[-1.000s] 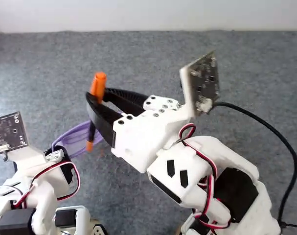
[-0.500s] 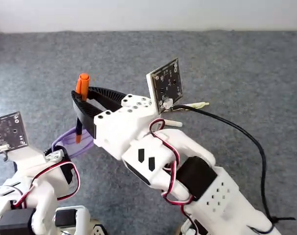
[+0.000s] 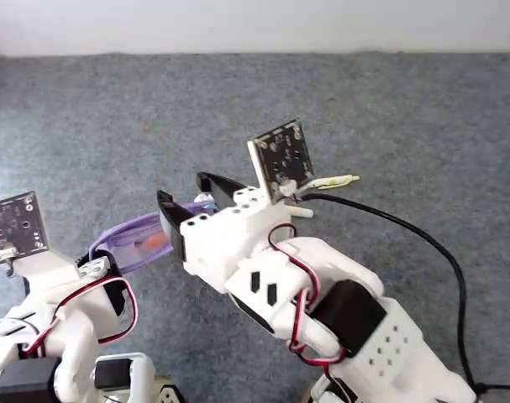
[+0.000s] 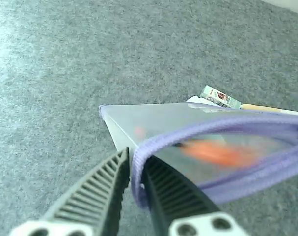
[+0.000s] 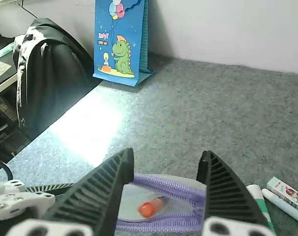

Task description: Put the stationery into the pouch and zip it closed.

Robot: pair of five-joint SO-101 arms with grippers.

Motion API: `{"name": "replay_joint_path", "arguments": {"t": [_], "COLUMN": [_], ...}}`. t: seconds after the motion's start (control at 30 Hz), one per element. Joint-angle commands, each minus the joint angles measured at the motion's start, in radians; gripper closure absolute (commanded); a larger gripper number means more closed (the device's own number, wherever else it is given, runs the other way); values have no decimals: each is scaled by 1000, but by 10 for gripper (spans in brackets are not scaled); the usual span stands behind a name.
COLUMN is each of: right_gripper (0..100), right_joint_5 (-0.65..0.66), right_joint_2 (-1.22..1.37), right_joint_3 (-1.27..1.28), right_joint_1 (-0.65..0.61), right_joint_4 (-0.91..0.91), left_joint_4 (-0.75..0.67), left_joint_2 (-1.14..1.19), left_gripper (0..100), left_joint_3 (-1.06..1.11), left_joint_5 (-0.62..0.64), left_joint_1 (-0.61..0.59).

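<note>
Pinching the purple zip edge of the pouch [image 4: 198, 130], the left hand [image 4: 134, 164] holds it toward the near edge of the carpet [image 3: 423, 101]. The right hand [image 5: 166, 158] hangs spread just above, and what looks like an orange pen [image 5: 150, 207] lies inside.

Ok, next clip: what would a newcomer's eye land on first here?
The purple pouch stands out first, its mouth open and an orange pen lying inside. The right gripper hangs open above the pouch's mouth, while the left gripper pinches the pouch's rim at one end. A green-and-white pen lies on the grey carpet beside the pouch.
</note>
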Motion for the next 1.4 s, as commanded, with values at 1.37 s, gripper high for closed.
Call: {"name": "replay_joint_path", "arguments": {"t": [1.37], "right_gripper": [775], "right_joint_5": [730], "right_joint_2": [1333], "right_joint_3": [-789], "right_joint_1": [576], "right_joint_4": [593], "left_joint_4": [14], "left_joint_2": [8], "left_gripper": [987], "left_joint_3": [-1], "left_joint_5": [18], "left_joint_1": [-5]}}
